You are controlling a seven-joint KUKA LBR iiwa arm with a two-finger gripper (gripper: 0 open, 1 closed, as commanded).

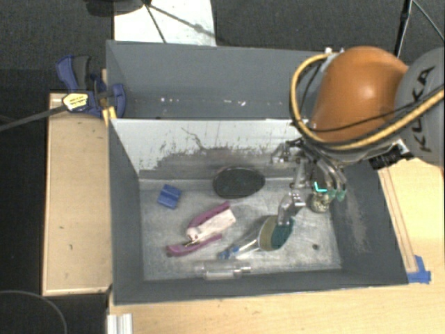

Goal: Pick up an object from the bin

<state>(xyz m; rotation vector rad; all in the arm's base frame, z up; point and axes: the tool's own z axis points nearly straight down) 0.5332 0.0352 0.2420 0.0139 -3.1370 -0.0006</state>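
Grey metal bin, scuffed floor, a few loose things spread out. My gripper hangs just above a small teal-and-tan rounded obj, which lies near the front wall on the arm's side. Can't tell if the gripper is spread or closed; nothing seen held. Obj looks light, hard, prob smooth & curved, so likely slippery. I'd take it across its narrow width, low, near the middle. Room: small blue bit & clear piece sit beside it along the front wall. Dark oval disc, pink-purple tool & blue block are well apart. Straight lift looks clear.
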